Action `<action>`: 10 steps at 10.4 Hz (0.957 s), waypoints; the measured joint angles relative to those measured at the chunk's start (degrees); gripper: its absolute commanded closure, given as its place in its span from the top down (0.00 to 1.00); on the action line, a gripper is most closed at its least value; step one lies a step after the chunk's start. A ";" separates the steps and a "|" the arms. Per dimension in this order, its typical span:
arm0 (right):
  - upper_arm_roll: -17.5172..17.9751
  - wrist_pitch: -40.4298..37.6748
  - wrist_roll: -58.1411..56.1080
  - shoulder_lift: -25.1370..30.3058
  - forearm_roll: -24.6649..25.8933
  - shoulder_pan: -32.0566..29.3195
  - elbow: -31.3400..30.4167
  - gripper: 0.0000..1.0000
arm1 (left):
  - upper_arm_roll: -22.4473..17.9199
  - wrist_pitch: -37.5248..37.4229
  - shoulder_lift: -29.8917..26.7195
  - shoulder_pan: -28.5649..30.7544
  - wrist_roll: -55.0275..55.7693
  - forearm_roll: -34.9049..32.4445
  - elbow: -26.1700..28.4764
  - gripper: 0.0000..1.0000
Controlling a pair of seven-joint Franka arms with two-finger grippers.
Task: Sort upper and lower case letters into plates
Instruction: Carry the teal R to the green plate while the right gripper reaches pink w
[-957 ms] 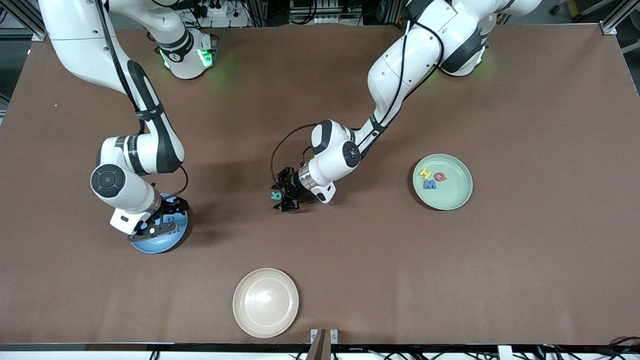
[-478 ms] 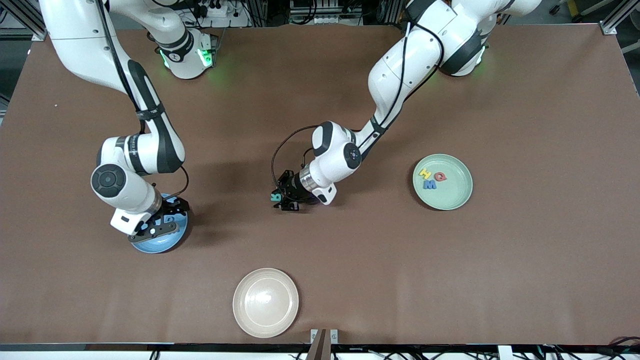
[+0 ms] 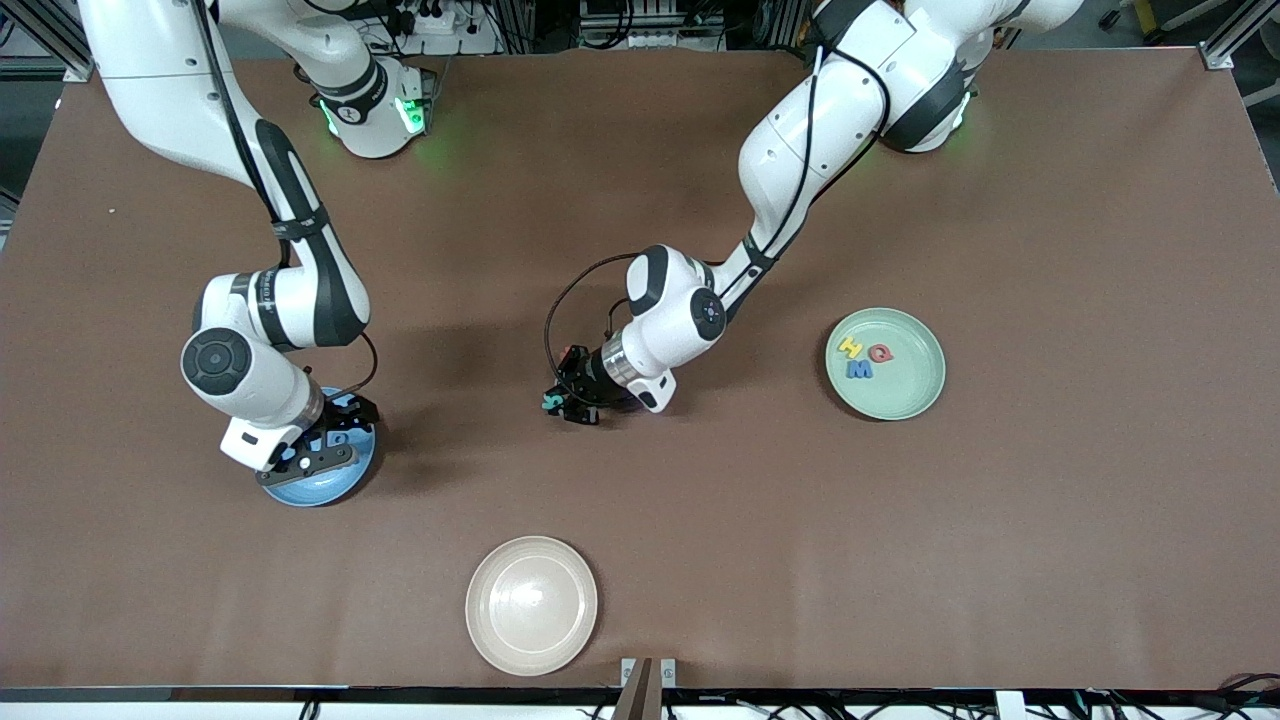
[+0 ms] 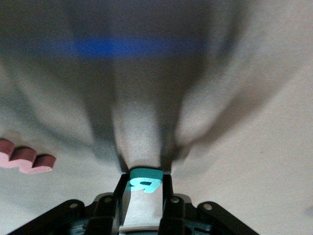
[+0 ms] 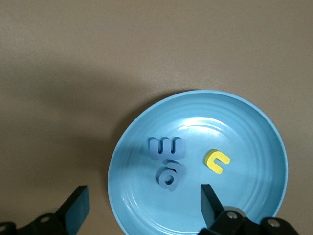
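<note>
I see my left gripper (image 3: 556, 402) pinching a teal letter (image 4: 143, 180) at the table, between the plates; my right gripper (image 3: 318, 447) waits wide open over the blue plate (image 5: 254, 147).

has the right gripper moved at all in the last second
No. The right gripper hangs over the same edge of the blue plate in every front view, jaws open. Only the left gripper changed, shutting on the teal letter.

place: robotics lab | evidence: two white arms (image 3: 250, 330) bolted at brown-covered table (image 3: 1050, 520), aluminium framing, cables along edges
</note>
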State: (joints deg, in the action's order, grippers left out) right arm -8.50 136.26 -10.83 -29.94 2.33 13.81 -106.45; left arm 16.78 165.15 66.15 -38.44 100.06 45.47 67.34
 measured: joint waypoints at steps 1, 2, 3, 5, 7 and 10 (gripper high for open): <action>0.00 0.00 0.00 0.00 0.00 0.01 0.01 1.00 | 0.00 -0.38 0.00 0.40 0.00 0.00 -0.24 0.17; 0.01 0.00 0.00 0.00 0.00 0.02 0.01 1.00 | 0.01 -1.48 -0.05 0.92 0.00 0.00 -0.73 0.17; 0.02 -0.01 0.08 0.00 0.00 0.04 0.02 1.00 | 0.01 -3.00 -0.24 1.60 0.00 0.00 -1.31 0.13; 0.17 -0.01 1.75 0.00 0.00 0.61 0.04 1.00 | 0.00 -6.61 -1.29 3.49 0.00 0.00 -1.91 0.09; 0.34 -0.49 8.56 0.00 -0.03 3.50 0.11 1.00 | -0.04 -12.12 -3.13 6.31 -1.59 -1.17 -1.99 0.10; 0.63 -3.08 27.19 0.00 -0.04 12.34 0.43 1.00 | -0.04 -21.17 -5.94 10.78 -3.58 -10.09 -1.97 0.10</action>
State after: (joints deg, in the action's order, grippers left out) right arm -7.87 133.18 16.36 -29.94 2.29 26.15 -106.02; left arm 16.73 143.98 60.20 -27.66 96.48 35.37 65.37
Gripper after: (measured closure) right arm 0.000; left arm 0.700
